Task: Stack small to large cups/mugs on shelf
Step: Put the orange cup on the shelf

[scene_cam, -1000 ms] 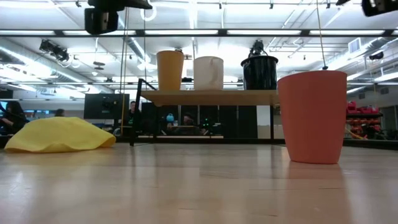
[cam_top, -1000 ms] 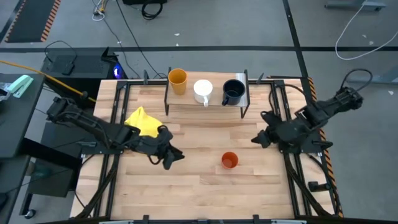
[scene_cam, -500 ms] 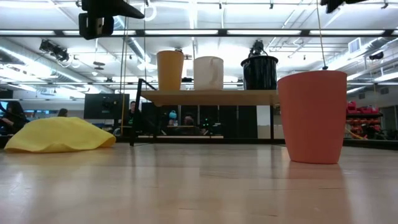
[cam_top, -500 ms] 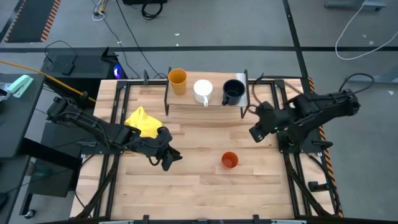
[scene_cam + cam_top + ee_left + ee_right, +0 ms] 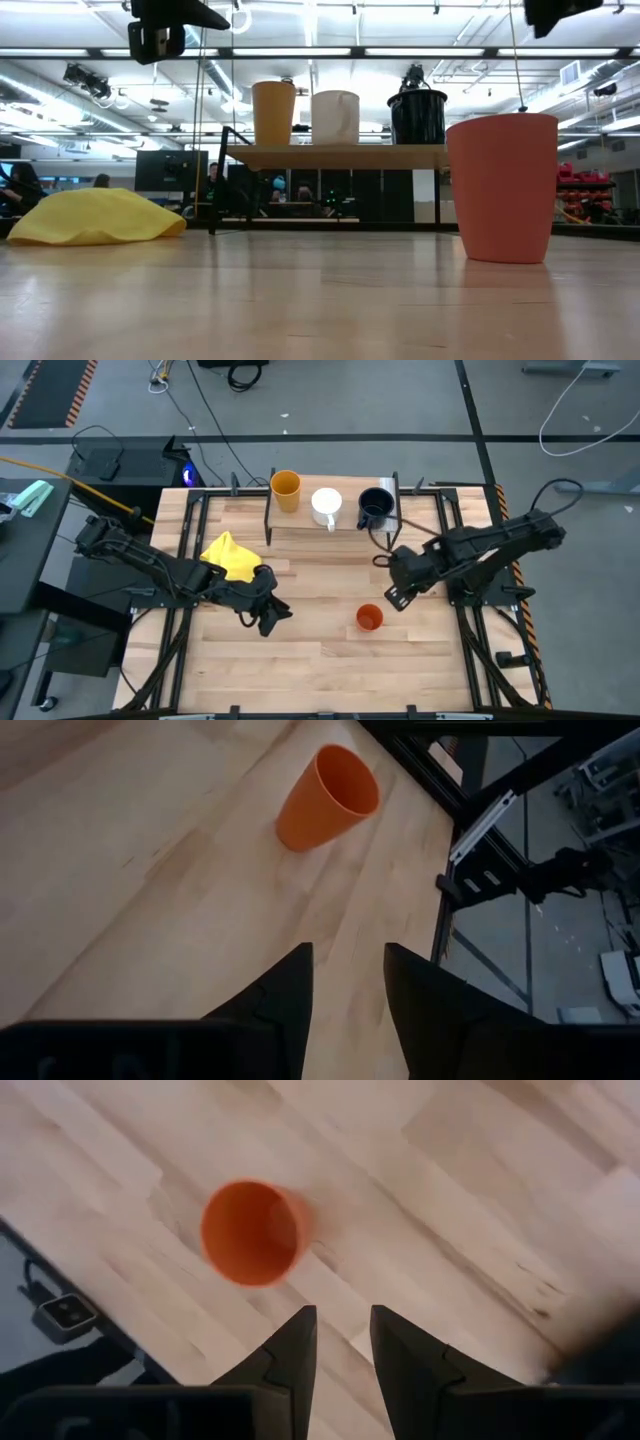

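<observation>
Cups on the shelf (image 5: 330, 528): yellow-orange cup (image 5: 286, 490), white mug (image 5: 326, 506), dark mug (image 5: 375, 507); the orange-red cup (image 5: 369, 617) is standing on the counter (image 5: 320, 660). Right gripper (image 5: 393, 592) is now reaching inward beside it, fingers parted, empty. Left gripper (image 5: 272, 615) is hovering, fingers narrowing, empty.

Low view: orange-red cup (image 5: 502, 187) is sitting unmoved.

Wrist views: both fingers (image 5: 290, 995) (image 5: 295, 1342) are gapped, grasping nothing.

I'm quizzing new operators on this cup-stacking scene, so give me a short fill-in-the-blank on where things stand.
1. The light-wood shelf carries ___ vessels.
2. Between the yellow-orange cup and the dark navy-black mug stands the ___ mug.
3. The small orange-red cup stands upright on the slatted wooden ___.
4. The crumpled yellow cloth lies nearest the ___ gripper.

Missing words: three; white; tabletop; left
</observation>
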Controlling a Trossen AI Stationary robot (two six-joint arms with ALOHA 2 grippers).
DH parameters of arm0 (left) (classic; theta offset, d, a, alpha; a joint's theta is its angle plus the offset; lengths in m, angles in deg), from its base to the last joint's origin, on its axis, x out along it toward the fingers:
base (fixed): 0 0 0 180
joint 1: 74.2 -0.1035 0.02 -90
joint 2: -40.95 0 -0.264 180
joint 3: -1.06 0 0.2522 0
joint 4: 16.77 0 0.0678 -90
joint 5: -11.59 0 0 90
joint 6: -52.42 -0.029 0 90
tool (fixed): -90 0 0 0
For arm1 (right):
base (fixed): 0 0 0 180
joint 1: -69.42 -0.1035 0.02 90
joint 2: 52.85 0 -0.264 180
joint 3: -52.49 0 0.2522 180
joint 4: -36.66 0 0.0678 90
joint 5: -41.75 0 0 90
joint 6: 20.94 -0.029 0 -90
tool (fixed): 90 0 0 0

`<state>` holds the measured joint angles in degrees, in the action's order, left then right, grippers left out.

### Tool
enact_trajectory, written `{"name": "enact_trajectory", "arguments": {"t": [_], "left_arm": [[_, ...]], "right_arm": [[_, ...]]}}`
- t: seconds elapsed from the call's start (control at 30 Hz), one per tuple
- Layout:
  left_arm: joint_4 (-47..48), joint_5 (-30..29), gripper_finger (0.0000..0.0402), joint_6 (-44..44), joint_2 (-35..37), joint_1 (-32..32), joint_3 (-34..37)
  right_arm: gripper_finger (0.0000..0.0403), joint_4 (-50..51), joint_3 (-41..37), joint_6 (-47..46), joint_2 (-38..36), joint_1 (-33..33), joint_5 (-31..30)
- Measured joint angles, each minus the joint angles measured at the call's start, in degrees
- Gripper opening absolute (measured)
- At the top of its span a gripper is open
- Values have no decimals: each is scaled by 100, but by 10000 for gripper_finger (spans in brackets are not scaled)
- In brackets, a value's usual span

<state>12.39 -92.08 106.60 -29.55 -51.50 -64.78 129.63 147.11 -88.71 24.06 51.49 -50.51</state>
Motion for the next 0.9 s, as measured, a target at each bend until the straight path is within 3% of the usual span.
{"name": "enact_trajectory", "arguments": {"t": [0.23, 0.33, 0.63, 0.77, 0.9], "left_arm": [[146, 0, 125, -87, 0, -2, 0], [208, 0, 124, -90, 0, -2, 0], [302, 0, 123, -105, 0, -2, 0], [335, 0, 117, -105, 0, -2, 0], [352, 0, 118, -153, 0, -2, 0]], "right_arm": [[105, -307, -54, 211, 656, -123, 84], [105, -934, -363, 300, 735, -132, 181], [105, -2527, -1894, -367, 224, -133, 396], [105, -3158, -2187, -573, 54, -133, 398], [105, -3077, -2229, -587, 156, -114, 199]]}}
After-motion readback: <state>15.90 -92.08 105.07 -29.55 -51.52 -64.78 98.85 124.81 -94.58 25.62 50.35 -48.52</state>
